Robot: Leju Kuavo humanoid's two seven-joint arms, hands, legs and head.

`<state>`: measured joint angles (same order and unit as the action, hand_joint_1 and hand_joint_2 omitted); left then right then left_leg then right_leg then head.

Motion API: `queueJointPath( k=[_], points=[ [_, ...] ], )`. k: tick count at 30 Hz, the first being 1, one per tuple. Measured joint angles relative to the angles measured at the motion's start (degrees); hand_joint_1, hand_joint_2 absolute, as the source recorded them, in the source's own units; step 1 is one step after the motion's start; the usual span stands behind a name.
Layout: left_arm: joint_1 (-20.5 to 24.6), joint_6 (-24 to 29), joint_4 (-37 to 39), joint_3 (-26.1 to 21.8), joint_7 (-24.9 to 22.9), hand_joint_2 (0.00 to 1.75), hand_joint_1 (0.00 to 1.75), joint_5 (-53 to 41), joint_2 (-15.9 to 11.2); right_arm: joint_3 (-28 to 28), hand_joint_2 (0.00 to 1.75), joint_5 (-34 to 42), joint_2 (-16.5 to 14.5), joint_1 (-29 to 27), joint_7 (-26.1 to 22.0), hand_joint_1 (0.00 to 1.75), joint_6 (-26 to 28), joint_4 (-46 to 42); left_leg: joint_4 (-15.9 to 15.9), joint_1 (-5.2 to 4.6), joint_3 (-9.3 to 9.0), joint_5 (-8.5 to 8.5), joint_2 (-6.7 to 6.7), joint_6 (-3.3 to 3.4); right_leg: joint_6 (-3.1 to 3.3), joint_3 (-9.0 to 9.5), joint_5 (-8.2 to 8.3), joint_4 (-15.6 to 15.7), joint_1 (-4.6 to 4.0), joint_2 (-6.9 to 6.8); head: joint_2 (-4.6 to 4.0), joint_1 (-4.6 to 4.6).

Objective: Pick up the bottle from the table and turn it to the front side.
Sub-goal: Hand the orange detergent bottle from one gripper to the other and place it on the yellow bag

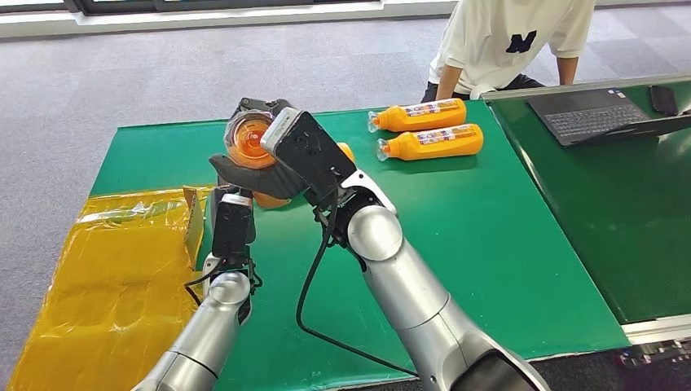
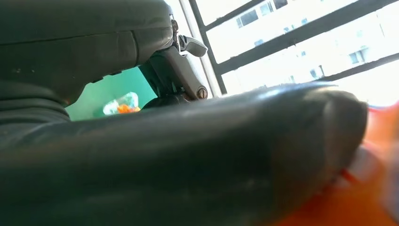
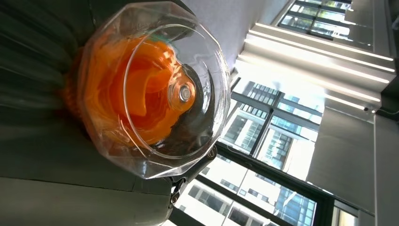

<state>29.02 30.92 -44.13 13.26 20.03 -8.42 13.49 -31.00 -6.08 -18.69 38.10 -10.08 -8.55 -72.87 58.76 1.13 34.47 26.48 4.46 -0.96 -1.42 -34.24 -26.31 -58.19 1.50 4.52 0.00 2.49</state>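
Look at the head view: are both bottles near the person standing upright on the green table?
No. Both orange bottles lie on their sides on the green table, caps pointing toward the robot's left.

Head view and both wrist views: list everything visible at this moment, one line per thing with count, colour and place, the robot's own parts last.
Held bottle: 1, orange, clear cap toward the camera, raised above the table's left part in the right hand.
Lying bottles: 3, one partly hidden behind the right hand, orange with labels, on their sides at the table's far edge, caps pointing left.
Table: 1, green top, centre.
Sheet: 1, yellow, glossy, left of the table.
Laptop: 1, dark, open on the dark side table at right.
Phone: 1, black, beside the laptop.
Person: 1, white shirt, behind the table's far edge.
Left hand: 1, dark, open below the bottle.
Right hand: 1, dark, grips the bottle's side.
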Motion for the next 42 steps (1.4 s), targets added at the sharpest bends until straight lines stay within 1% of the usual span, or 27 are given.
queueJointPath(
  k=[6, 10, 14, 17, 22, 34, 37, 42],
  points=[
    [0.50, 0.54, 0.99, -0.52, -0.03, 0.00, 0.00, -0.25, -0.14, -0.20, 1.75, 0.05, -0.05, 0.00, 0.13, 1.75, 0.00, 0.00, 0.00, 0.00, 0.00, 0.00, 0.00, 0.00, 0.00, 0.00, 0.00, 0.00, 0.00, 0.00, 0.00, 0.02],
    [4.04, 0.56, 6.65, -3.66, -0.20, 0.00, 0.00, -0.42, -0.96, -1.65, 1.75, 0.04, -0.26, 0.05, 0.97, 1.75, 0.00, 0.00, 0.00, 0.00, 0.00, -0.02, 0.01, -0.02, 0.00, 0.00, 0.00, -0.01, 0.00, 0.00, 0.00, 0.02],
    [5.52, 0.09, 8.08, -5.04, -0.06, 0.00, 0.00, -0.43, -1.46, -2.82, 1.75, -0.11, -0.27, 0.05, 1.52, 1.75, -0.01, 0.00, 0.00, 0.01, 0.00, -0.02, 0.00, -0.02, 0.00, -0.02, 0.00, -0.02, 0.00, 0.01, 0.00, 0.02],
    [6.41, -1.71, 8.20, -5.83, -0.12, 0.00, 0.00, -0.94, -2.08, -3.34, 1.75, -0.44, -0.22, 0.02, 1.59, 1.75, -0.25, -0.15, 0.00, 0.01, 0.00, -0.02, 0.00, -0.03, 0.00, -0.03, 0.00, -0.02, -0.01, 0.01, 0.00, 0.02],
    [7.02, -5.25, 6.57, -6.09, -1.56, 0.00, 0.00, -3.21, -2.83, -3.72, 1.75, -1.58, 0.13, -0.06, 1.57, 1.75, -0.50, -1.17, 0.00, 0.01, 0.00, -0.02, -0.01, -0.03, 0.00, -0.04, 0.00, -0.03, 0.00, 0.02, 0.00, 0.02],
    [7.08, -6.06, 4.66, -6.09, -2.04, 0.00, 0.00, -3.97, -3.05, -3.86, 1.75, -1.78, 0.23, -0.09, 1.57, 1.75, -0.58, -1.62, 0.00, 0.01, 0.00, -0.02, -0.01, -0.03, 0.00, -0.04, 0.00, -0.03, 0.00, 0.02, 0.00, 0.02],
    [7.05, -8.41, 4.20, -6.09, -2.04, 0.00, 0.00, -4.42, -3.03, -3.86, 1.75, -2.89, 0.38, -0.08, 1.30, 1.75, -0.63, -1.69, 0.00, 0.01, 0.00, -0.02, -0.01, -0.03, 0.00, -0.05, 0.00, -0.03, 0.00, 0.02, 0.00, 0.02],
    [6.24, -15.49, 1.46, -5.96, -1.94, 0.00, 0.00, -4.86, -2.38, -3.23, 1.75, -7.63, 1.15, 0.61, -0.88, 1.75, -2.83, -1.77, 0.01, 0.01, 0.00, -0.02, -0.03, -0.03, 0.00, -0.07, 0.00, -0.03, 0.02, 0.04, 0.00, 0.02]
  ],
)
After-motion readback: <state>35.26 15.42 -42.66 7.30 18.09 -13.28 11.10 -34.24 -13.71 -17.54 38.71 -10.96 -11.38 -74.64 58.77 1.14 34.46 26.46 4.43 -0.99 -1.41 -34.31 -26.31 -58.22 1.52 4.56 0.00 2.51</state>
